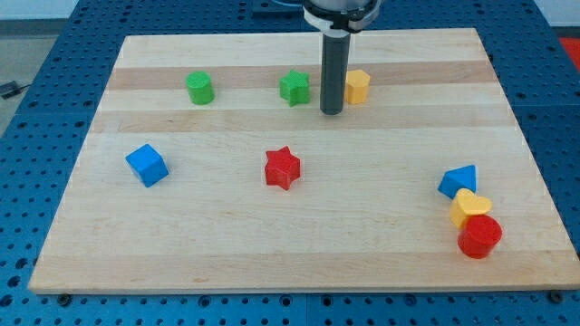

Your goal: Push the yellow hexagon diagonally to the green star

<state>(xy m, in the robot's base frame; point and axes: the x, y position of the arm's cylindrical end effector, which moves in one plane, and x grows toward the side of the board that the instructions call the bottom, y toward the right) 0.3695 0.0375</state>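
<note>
Nearest the view's bottom, at right: red cylinder (pixel 479 236), yellow block (pixel 470 207) and blue block (pixel 459 181) bunched together on the worktop (pixel 381 244); mid-board sit the red star (pixel 282 167) and, to the left, blue cube (pixel 147 165). Up top, my tip (pixel 332 113) is planted btwn green star (pixel 294 88) and yellow hexagon (pixel 357 86), just beside the hexagon's left side, w/ a green cylinder (pixel 199 88) further left. No claw on this rig, just the rod, holding nothing.

Eight blocks (pixel 282 167): two each green, yellow, blue, red.
</note>
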